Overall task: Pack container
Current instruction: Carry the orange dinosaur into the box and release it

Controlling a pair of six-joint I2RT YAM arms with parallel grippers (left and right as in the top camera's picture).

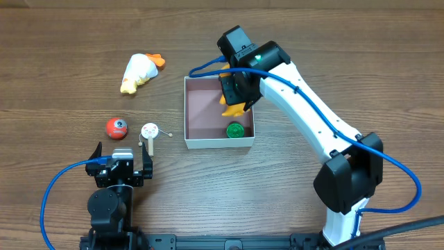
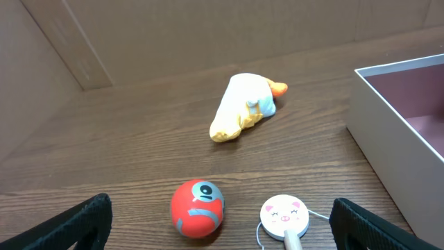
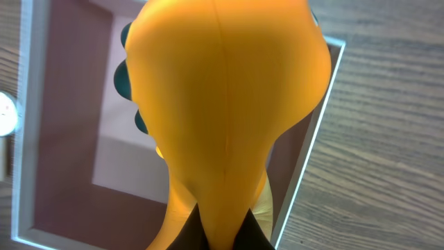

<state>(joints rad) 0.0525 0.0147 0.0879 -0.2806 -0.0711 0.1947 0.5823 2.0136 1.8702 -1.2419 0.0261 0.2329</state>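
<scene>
The container (image 1: 201, 104) is a shallow white-walled box with a pinkish-brown floor at the table's middle; its corner shows in the left wrist view (image 2: 395, 118) and it fills the right wrist view (image 3: 62, 139). A green toy (image 1: 236, 130) lies inside at the front right. My right gripper (image 1: 236, 94) is shut on an orange-yellow toy (image 3: 222, 104) and holds it above the container's right side. My left gripper (image 2: 222, 226) is open and empty, just short of a red ball (image 2: 198, 207) and a pig-face toy (image 2: 284, 214).
A yellow-white plush duck (image 1: 141, 71) lies at the back left, also in the left wrist view (image 2: 244, 105). The red ball (image 1: 117, 128) and pig-face toy (image 1: 150, 131) lie left of the container. A cardboard wall (image 2: 208, 35) stands behind the table.
</scene>
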